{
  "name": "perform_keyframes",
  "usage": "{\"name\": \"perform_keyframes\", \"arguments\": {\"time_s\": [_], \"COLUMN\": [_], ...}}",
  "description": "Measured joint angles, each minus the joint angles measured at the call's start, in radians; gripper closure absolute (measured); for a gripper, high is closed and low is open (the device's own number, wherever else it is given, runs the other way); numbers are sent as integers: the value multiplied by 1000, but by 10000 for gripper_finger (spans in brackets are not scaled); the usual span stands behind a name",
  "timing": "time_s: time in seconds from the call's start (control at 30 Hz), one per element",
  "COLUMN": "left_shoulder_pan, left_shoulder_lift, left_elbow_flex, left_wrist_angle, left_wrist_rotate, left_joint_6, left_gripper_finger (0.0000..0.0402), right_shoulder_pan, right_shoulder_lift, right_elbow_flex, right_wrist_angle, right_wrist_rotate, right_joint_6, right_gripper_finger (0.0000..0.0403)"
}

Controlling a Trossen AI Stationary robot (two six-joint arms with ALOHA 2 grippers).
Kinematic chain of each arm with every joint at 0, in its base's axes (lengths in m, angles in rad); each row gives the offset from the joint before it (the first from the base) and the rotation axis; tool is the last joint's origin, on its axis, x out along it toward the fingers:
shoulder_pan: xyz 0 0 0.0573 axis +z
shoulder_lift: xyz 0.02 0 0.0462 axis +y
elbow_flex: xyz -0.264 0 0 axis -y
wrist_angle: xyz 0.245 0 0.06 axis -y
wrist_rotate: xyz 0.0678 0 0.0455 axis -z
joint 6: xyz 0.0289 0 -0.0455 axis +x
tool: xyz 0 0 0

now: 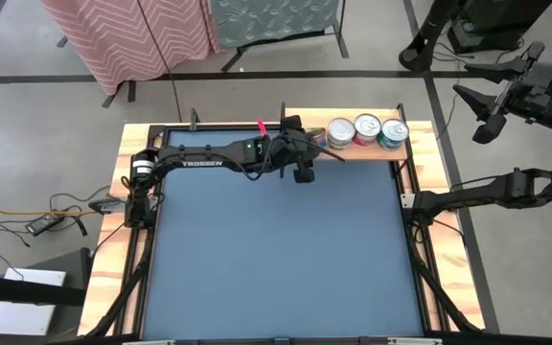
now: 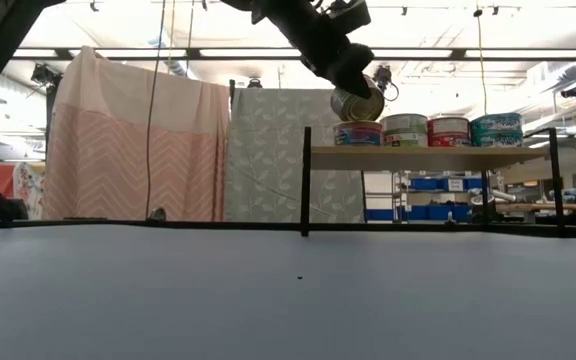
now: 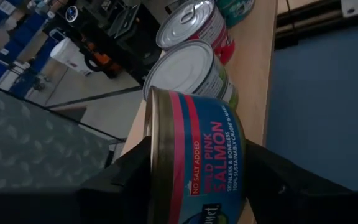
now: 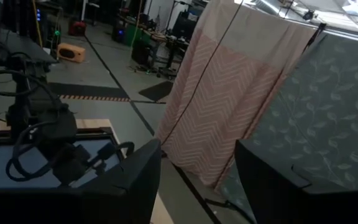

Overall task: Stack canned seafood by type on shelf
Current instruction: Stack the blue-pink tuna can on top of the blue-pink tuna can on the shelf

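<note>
My left gripper (image 1: 307, 144) is at the left end of the light-wood shelf (image 1: 353, 151) by the table's far edge. It is shut on a tin with a gold rim and a blue and pink salmon label (image 3: 197, 155). In the low view the held tin (image 2: 358, 103) hangs tilted just above a tin with a like label (image 2: 358, 133) standing on the shelf plank (image 2: 428, 155). Three more tins (image 2: 449, 130) stand in a row on the plank to its right. My right gripper (image 4: 197, 180) is open and empty, off the table's right side (image 1: 484, 120). My left gripper pinches the salmon tin between its two fingers, one finger (image 3: 126, 177) at the gold-rimmed lid end (image 3: 152, 143) and the other at the opposite flat end (image 3: 241, 149). The tin is lifted clear and tilted, its label side toward the wrist camera, just above the shelf's leftmost tin.
Dark metal uprights (image 2: 306, 180) stand at the shelf's ends. On the plank past the held tin stand a white-lidded tin (image 3: 185, 68), a red-sided tin (image 3: 194, 22) and a teal one (image 3: 235, 9). The blue table top (image 1: 276, 249) lies before the shelf.
</note>
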Motion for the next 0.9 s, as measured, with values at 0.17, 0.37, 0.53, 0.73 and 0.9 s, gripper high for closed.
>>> {"name": "perform_keyframes", "arguments": {"time_s": [0.17,0.37,0.53,0.73,0.9], "left_shoulder_pan": [4,3,-5,-5,-4], "left_shoulder_lift": [0,0,1,2,3], "left_elbow_flex": [0,0,-1,-2,-2], "left_wrist_angle": [-1,-46,-61,-78,-85], "left_wrist_rotate": [31,26,-2,-35,-45], "left_joint_6": [-33,-13,57,162,204], "left_gripper_finger": [190,190,190,190,190], "right_shoulder_pan": [0,0,0,0,0], "right_shoulder_lift": [0,0,0,0,0], "right_elbow_flex": [0,0,0,0,0], "right_wrist_angle": [0,-1,-1,-1,-1], "right_wrist_rotate": [-27,-42,-44,-51,-62], "right_joint_6": [14,15,15,15,15], "right_gripper_finger": [186,186,186,186,186]}}
